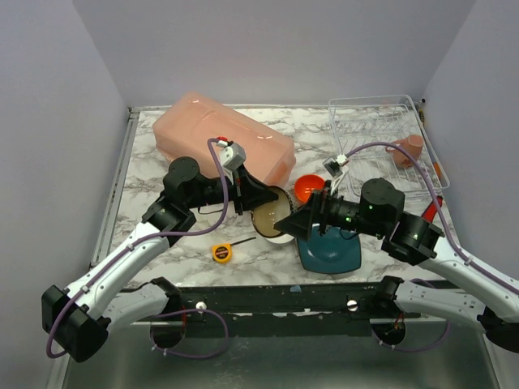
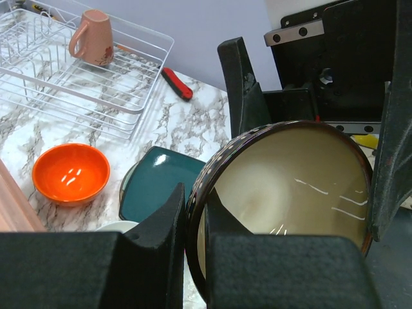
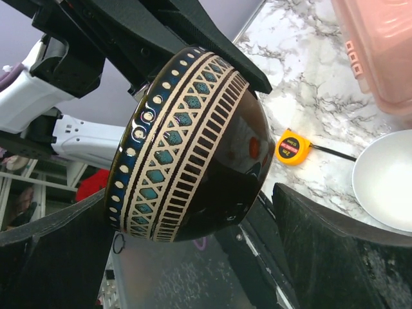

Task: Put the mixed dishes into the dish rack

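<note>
Barely under way, judging by the layout. Loaded so far: only the mug (image 1: 408,150), sitting in the right end of the dish rack (image 1: 373,121) at the far right of the table (image 1: 146,154).

Left to load:
- the orange bowl (image 1: 309,188), just left of the rack
- the teal plate (image 1: 328,253), near the front edge
- the white bowl (image 1: 277,238), just left of that plate
- the dark bowl (image 1: 272,212), now in hand

Cannot make out a round patterned plate for certain. Not for loading: the tape measure (image 1: 220,252) and the pink tub (image 1: 223,138).

Dark bowl:
- **Position:** held off the table between the two arms, over the white bowl, tipped on its side with the mouth towards the left arm.
- **Left gripper (image 2: 193,222):** pinching the rim, fingers narrow, one inside the mouth and one outside.
- **Right gripper (image 3: 192,193):** straddling the bowl, fingers (image 3: 335,251) spread wide on either side of the belly. Pressing or just short of it, cannot tell.
- **Likely step:** a hand-over towards the rack side.

Looks of the bowl:
- **Outside:** glossy and near-black, banded below the rim with cream dots, teal diamonds and cream bars.
- **Inside:** plain cream-tan, with a dotted edge.
- **Handling:** deep, round and smooth-glazed, so probably slippery in a thin pinch at the rim.
</note>
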